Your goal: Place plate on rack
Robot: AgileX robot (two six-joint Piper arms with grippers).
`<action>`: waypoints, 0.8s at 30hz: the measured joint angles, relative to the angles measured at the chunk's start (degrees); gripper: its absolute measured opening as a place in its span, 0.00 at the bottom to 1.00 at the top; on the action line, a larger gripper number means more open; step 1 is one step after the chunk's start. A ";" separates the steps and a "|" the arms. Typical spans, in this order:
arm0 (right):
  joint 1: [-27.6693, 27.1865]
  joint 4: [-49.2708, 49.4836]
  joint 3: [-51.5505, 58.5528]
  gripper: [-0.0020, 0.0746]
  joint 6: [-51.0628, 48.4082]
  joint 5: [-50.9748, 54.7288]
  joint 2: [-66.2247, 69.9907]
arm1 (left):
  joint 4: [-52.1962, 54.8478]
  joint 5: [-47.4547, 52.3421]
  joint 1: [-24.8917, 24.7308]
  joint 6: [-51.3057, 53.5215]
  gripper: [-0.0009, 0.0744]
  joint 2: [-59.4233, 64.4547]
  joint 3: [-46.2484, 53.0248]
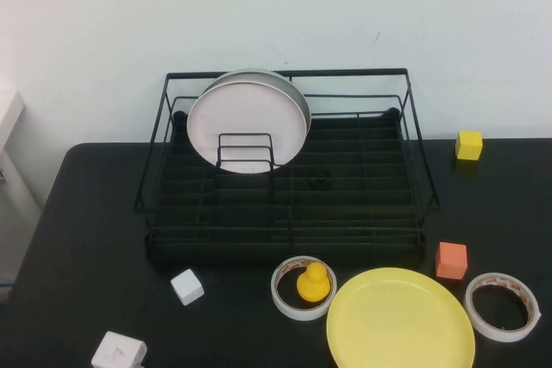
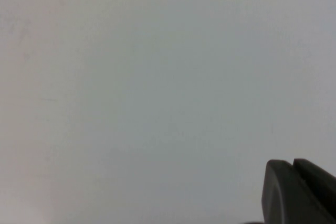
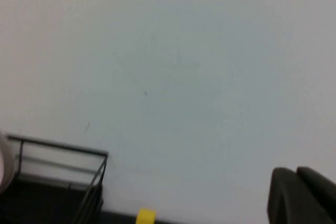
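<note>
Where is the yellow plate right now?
In the high view, the yellow plate lies flat on the table's front right, before the rack, between two tape rolls; neither gripper is near it.

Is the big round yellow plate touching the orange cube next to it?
Apart. In the high view a strip of black table shows between the yellow plate and the orange cube. Neither the left gripper nor the right gripper is near them.

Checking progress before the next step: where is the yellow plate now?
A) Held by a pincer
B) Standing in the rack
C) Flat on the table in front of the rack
C: the yellow plate lies flat on the table, near the rack; no pincer touches it.
</note>
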 joint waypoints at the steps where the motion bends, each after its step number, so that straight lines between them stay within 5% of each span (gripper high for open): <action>1: 0.00 0.51 -2.14 0.02 0.28 3.45 2.34 | -0.01 0.88 0.00 0.25 0.01 1.25 -0.56; 8: 0.00 11.47 -11.65 0.02 -6.82 22.19 24.56 | -6.45 8.88 0.00 -2.95 0.01 9.24 -1.05; 17: 0.00 44.03 -12.20 0.02 -29.75 19.07 51.79 | -17.02 27.28 0.00 -3.63 0.01 18.77 -1.05; 24: 0.00 64.84 -12.29 0.02 -43.28 18.17 71.75 | -18.28 31.80 0.00 -3.70 0.01 21.85 -1.05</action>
